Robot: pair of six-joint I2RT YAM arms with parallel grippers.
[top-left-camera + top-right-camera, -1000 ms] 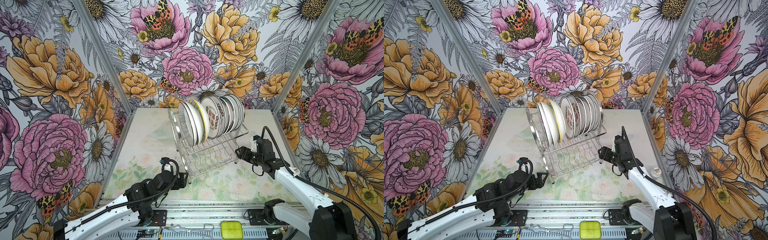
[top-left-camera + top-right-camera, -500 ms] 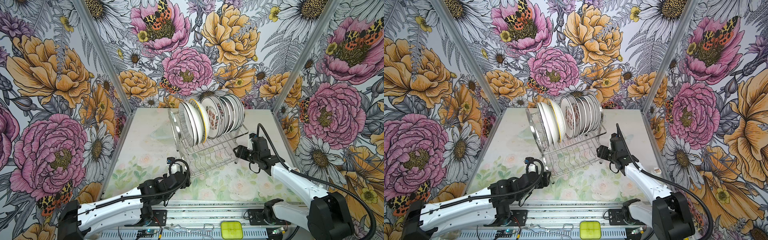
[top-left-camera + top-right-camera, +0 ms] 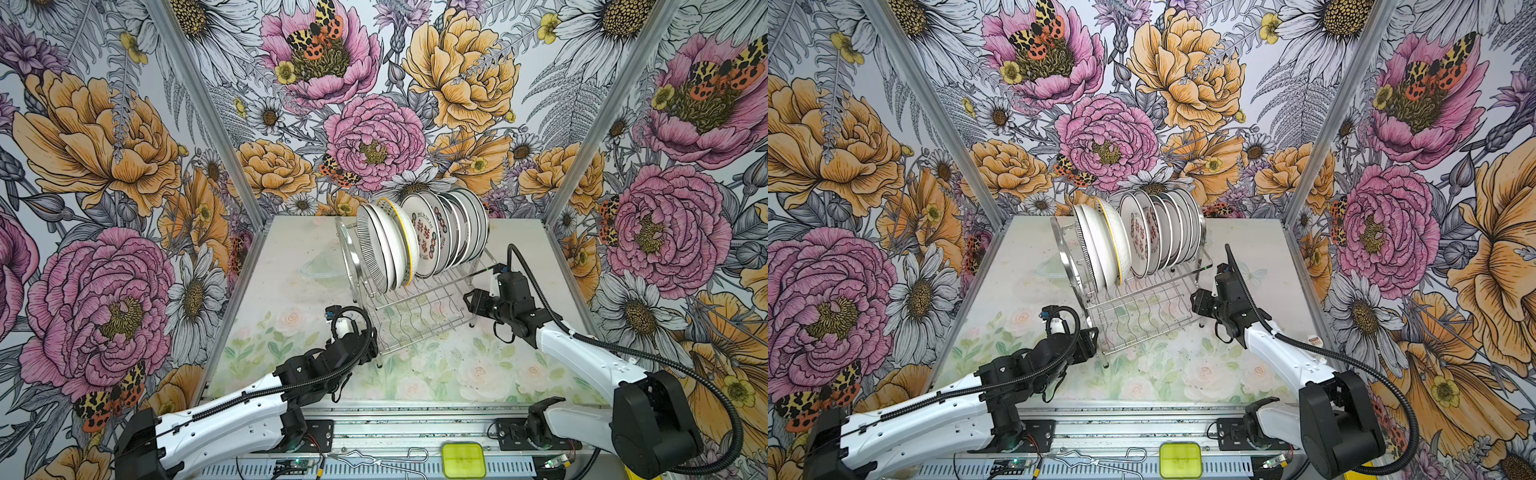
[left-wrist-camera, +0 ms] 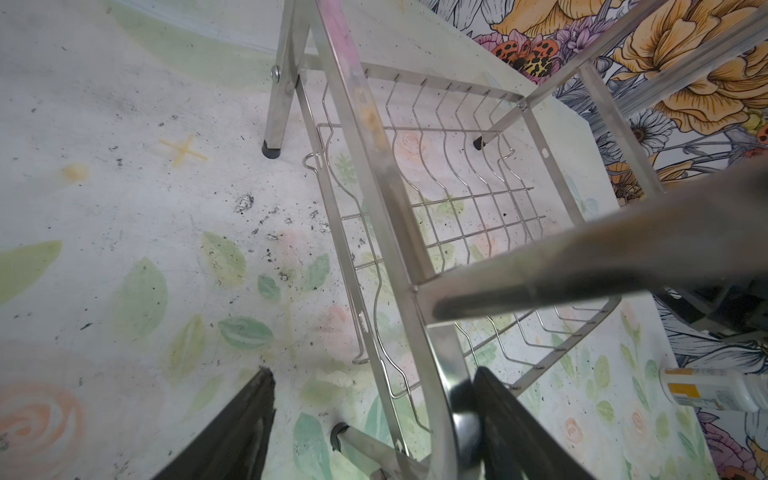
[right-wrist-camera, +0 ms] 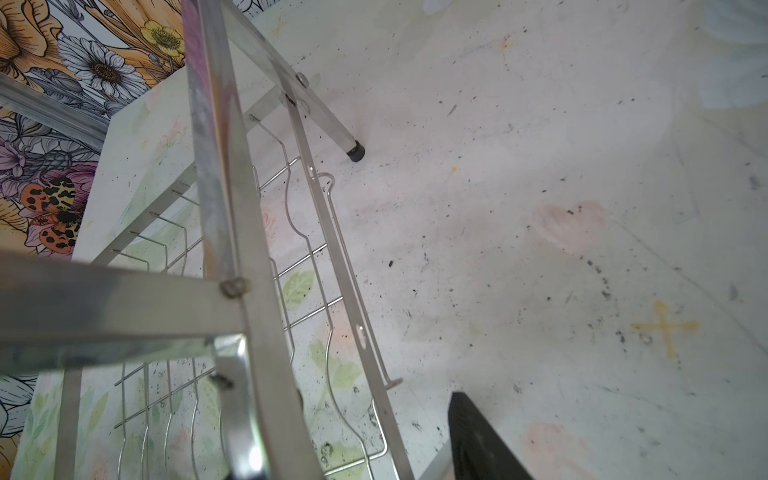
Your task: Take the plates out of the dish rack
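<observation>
Several white plates (image 3: pixel 419 239) (image 3: pixel 1138 232) stand on edge in the upper tier of the steel dish rack (image 3: pixel 417 318) (image 3: pixel 1138 318), mid-table in both top views. My left gripper (image 3: pixel 371 345) (image 3: pixel 1091 340) is at the rack's near left corner. In the left wrist view it (image 4: pixel 374 419) is open and straddles the arched side frame (image 4: pixel 440 374), which lies against one finger (image 4: pixel 511 432). My right gripper (image 3: pixel 471 301) (image 3: pixel 1196 303) is at the rack's right end. In the right wrist view it (image 5: pixel 353 449) straddles that end's frame; one finger (image 5: pixel 478 440) shows apart from the bar, the other is hidden.
Flowered walls close the table on three sides. A white bottle with a yellow label (image 4: pixel 715 388) stands near the right wall. Yellow crosses (image 4: pixel 183 151) (image 5: pixel 665 328) mark the tabletop beside the rack. A yellow-green box (image 3: pixel 463 459) sits on the front rail.
Both arms have moved in to the rack's ends: the left gripper forward to the near left corner, the right one leftward to the right frame. Both pairs of jaws have narrowed.
</observation>
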